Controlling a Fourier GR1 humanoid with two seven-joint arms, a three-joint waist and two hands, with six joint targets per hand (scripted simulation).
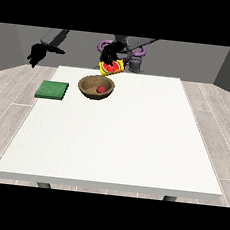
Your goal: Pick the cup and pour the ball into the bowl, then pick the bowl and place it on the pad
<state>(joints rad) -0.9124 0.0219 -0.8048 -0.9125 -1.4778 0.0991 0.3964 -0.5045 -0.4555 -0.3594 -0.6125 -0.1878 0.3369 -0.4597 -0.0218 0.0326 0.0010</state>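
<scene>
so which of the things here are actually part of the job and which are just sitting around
Part of the job:
- yellow cup, tilted over the bowl, held by a black hand
- red ball, already inside the bowl
- brown bowl
- green pad, beside the bowl at the view's left

Just there:
- white table
- other hand, raised off the table at the view's left

Table (114, 137) white, plain. Pad (52, 90) dark green, flat colour. Bowl (95, 88) brown, wood tone, darker inside. Ball (100, 89) in the bowl is red. Cup (112, 67) yellow outside, with a red picture on it. Both hands black: one at the view's left (37, 55), one at the view's top middle on the cup. Arms grey. Purple rings on the robot's torso (138, 51). Floor (9, 91) light grey plank pattern. Walls (193, 60) grey.
</scene>
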